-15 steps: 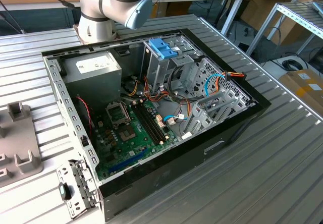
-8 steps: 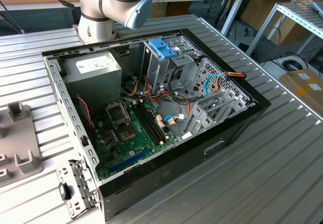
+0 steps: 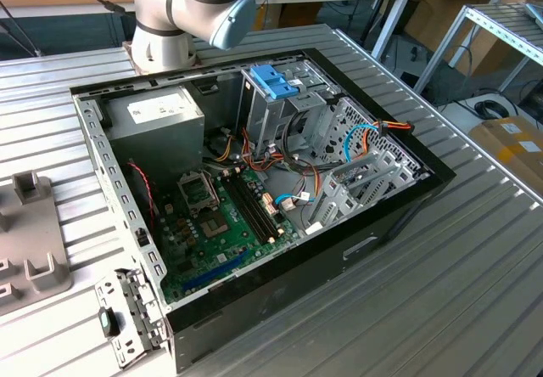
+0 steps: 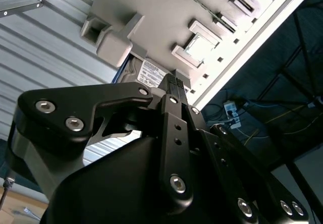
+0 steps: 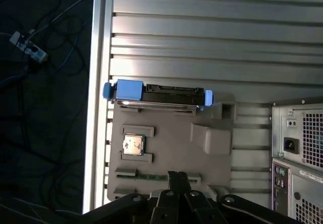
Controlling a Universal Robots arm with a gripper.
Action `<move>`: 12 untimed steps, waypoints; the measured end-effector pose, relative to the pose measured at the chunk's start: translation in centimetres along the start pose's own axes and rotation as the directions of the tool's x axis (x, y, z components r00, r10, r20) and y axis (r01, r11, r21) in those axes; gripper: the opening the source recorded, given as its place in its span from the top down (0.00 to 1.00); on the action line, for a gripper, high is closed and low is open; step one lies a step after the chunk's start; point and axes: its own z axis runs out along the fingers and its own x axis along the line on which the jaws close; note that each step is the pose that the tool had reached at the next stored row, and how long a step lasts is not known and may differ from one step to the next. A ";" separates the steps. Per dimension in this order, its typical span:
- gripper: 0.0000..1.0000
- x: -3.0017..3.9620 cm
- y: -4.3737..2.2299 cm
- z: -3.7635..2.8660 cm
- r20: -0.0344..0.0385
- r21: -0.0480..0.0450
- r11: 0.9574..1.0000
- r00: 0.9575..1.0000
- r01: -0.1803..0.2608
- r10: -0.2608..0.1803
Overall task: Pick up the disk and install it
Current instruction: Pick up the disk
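Observation:
The disk stands on its long edge in a slot at one end of a grey fixture tray, its light-blue carrier showing at both ends. In the second wrist view its white label peeks out past the tray. My gripper hovers over the middle of the tray, its black fingertips together with nothing between them; it also appears in the second wrist view. The open computer case lies on the table with its upright metal drive cage.
A blue handle piece tops the cage. Loose cables lie beside the motherboard. A chip sits in a tray pocket. The table's edge runs close beside the disk. A metal bracket lies by the case corner.

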 end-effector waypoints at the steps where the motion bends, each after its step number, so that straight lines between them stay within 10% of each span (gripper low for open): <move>1: 0.90 0.00 0.00 0.00 0.000 0.000 1.000 1.000 0.004 -0.004; 12: 0.90 0.00 0.00 0.00 -0.002 -0.001 0.999 0.999 0.054 -0.054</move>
